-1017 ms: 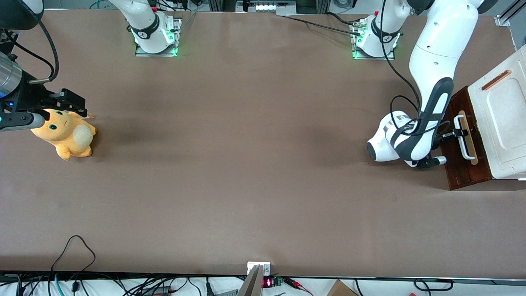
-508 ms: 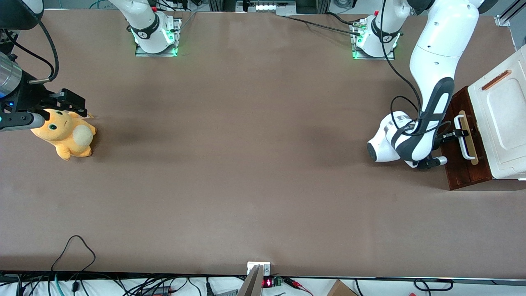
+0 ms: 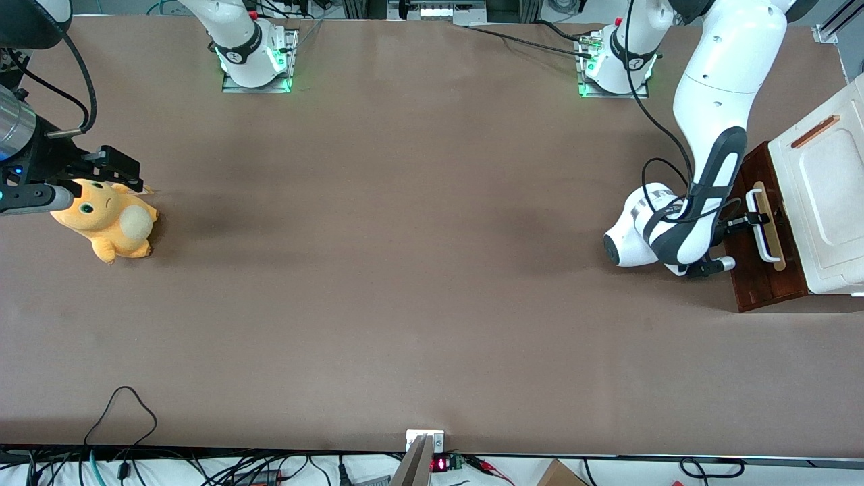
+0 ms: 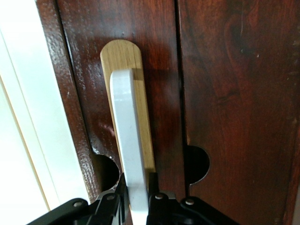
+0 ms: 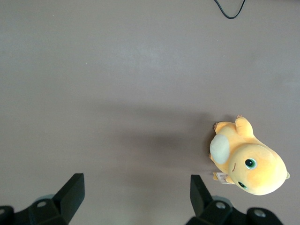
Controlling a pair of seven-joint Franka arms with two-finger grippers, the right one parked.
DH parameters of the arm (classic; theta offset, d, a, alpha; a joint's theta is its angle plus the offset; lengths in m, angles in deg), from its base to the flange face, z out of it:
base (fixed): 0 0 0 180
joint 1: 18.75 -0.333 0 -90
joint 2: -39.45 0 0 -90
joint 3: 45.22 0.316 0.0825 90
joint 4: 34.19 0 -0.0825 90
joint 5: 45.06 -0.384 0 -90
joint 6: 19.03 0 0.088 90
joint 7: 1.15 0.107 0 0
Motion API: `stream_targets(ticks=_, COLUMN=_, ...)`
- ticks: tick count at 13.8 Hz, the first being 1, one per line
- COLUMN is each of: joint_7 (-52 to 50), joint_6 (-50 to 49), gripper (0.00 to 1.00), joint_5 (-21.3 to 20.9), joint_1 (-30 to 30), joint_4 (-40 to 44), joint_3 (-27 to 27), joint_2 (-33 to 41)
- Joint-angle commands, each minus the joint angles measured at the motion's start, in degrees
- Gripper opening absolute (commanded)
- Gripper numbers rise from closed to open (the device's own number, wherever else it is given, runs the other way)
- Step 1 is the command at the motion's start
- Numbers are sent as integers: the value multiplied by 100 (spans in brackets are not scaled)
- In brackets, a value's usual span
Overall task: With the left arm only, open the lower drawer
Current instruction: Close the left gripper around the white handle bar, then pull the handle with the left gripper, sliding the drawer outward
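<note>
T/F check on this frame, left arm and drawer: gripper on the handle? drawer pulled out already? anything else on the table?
1. The gripper sits around the white bar handle of the lower drawer. True: the wrist view shows one finger on each side of the bar.
2. The gripper grips the pale wood strip, not the handle. False: it is on the white bar mounted on that strip.
3. The drawer is pulled out far enough to show its pale inside. False: only the dark reddish-brown front shows.
4. A yellow plush toy lies toward the parked arm's end of the table. True.
5. The plush toy sits on the white cabinet top. False: it lies on the table.
</note>
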Motion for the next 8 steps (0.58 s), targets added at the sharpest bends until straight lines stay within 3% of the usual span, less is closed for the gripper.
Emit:
stream_targets(ticks=1, joint_7=98, joint_6=-15, gripper=19, joint_5=126, joint_1=-5, joint_4=96, joint_3=-15, joint_2=84)
stream_targets(ticks=8, joint_7=72, joint_6=-15, gripper=19, joint_5=363, joint_1=100, joint_4=176, joint_3=-15, joint_2=93)
